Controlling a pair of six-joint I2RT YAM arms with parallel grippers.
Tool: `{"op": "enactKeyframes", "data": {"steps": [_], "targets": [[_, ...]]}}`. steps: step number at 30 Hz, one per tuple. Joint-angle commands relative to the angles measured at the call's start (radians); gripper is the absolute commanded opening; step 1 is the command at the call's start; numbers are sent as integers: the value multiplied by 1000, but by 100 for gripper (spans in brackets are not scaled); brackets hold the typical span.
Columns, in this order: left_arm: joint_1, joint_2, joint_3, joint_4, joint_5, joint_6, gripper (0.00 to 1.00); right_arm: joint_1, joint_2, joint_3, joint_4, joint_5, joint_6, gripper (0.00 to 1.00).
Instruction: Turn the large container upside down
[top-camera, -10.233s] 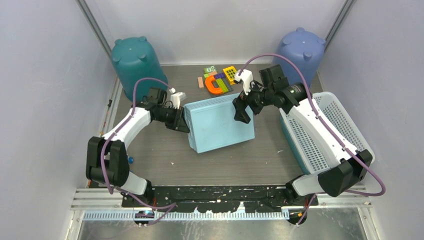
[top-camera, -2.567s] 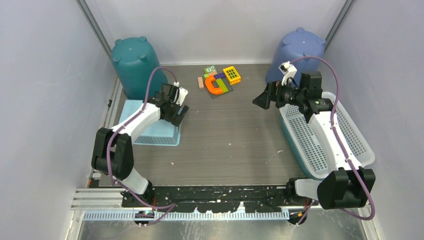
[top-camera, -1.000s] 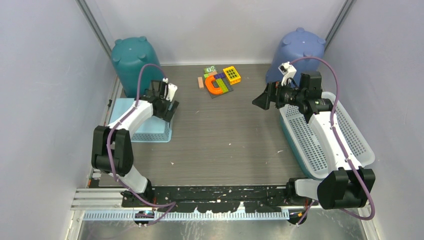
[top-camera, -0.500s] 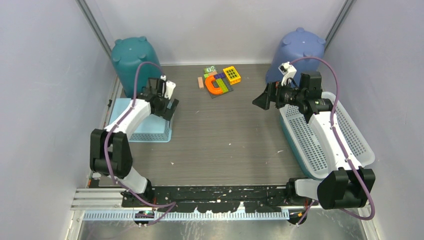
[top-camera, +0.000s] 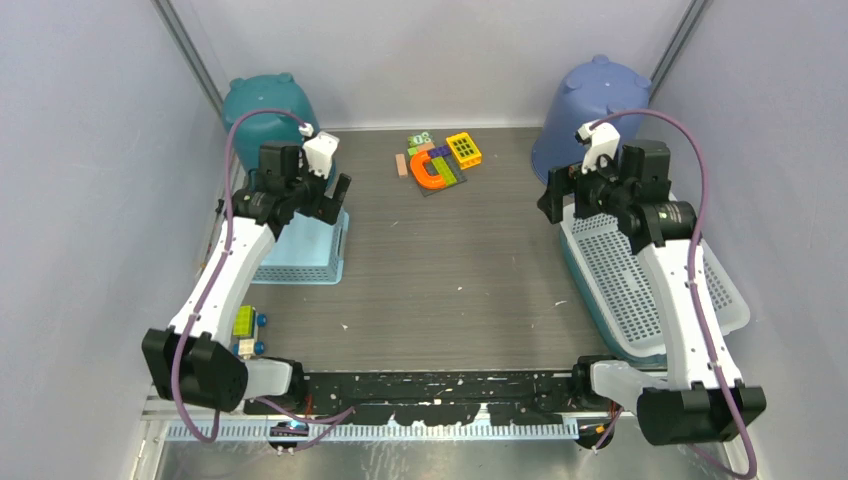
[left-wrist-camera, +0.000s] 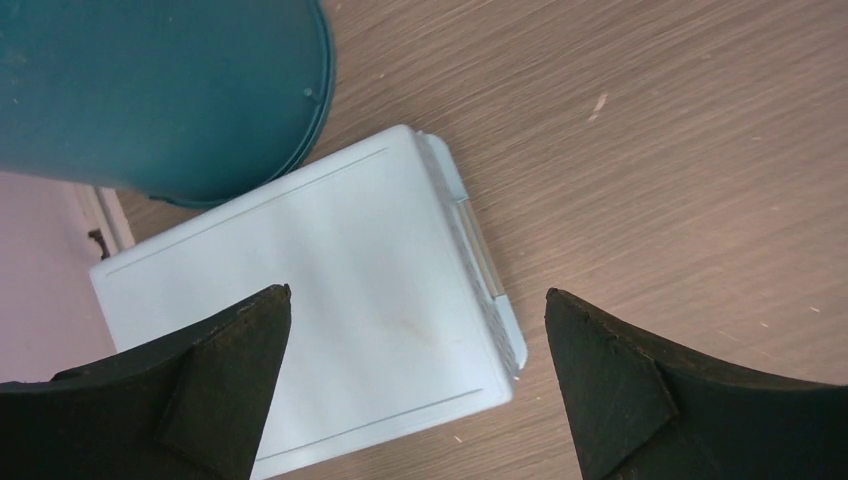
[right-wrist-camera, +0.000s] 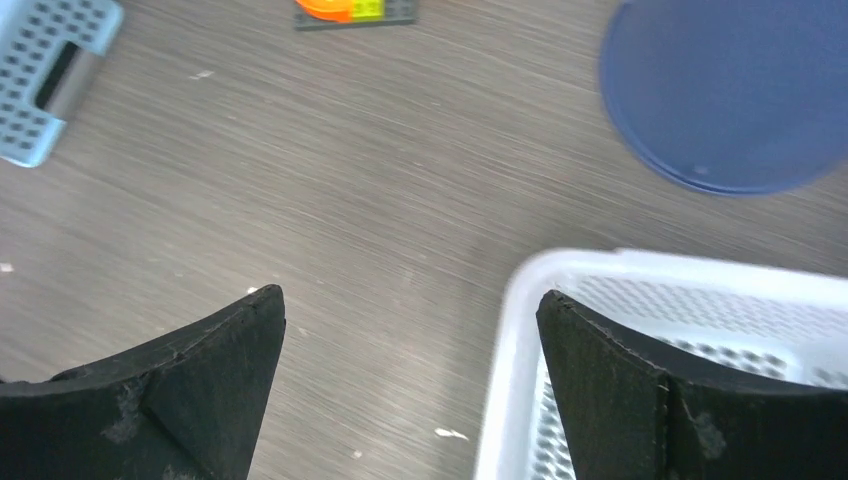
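The large container (top-camera: 305, 252), a light blue perforated basket, lies bottom up on the table at the left, its flat base facing up. In the left wrist view its smooth base (left-wrist-camera: 300, 310) is directly under my left gripper (left-wrist-camera: 416, 292), which hangs above it, open and holding nothing. From above, the left gripper (top-camera: 330, 197) hovers over the container's far right corner. My right gripper (top-camera: 552, 200) is open and empty at the right, above the table beside the white basket. The right wrist view catches one corner of the container (right-wrist-camera: 45, 60), while the right gripper (right-wrist-camera: 409, 294) spans bare table and the basket's rim.
A teal bin (top-camera: 262, 115) stands upside down at the back left, touching the container's far side. A blue bin (top-camera: 597, 100) is at the back right. A white basket (top-camera: 650, 270) sits along the right edge. Toy blocks (top-camera: 438, 160) lie at the back centre, a small toy (top-camera: 245, 325) near the left arm's base.
My left gripper opened fully, lifted off the container and drew back towards the left. My right arm rose and pulled back a little. The container moved from the centre to the left.
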Motion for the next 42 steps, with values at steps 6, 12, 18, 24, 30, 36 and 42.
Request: {"op": "enactKeyframes", "data": {"steps": [6,12,18,24,30,36,42], "targets": [[-2,-192,-56,-97,334,2,100,-1,-143,2,-282,297,-212,100],[-2,-312,-138,-139,467,41,100,-1,-191,-154,-292,351,-242,98],[-2,-381,-208,-135,537,73,100,-2,-199,-266,-270,398,-253,84],[-2,-369,-203,-131,544,66,100,0,-181,-339,-242,451,-251,65],[-2,-364,-215,-122,536,65,100,-1,-150,-363,-231,448,-241,53],[-2,-361,-224,-115,532,65,100,-1,-161,-358,-236,443,-229,42],[-2,-363,-230,-109,527,68,100,0,-172,-341,-257,435,-223,24]]}}
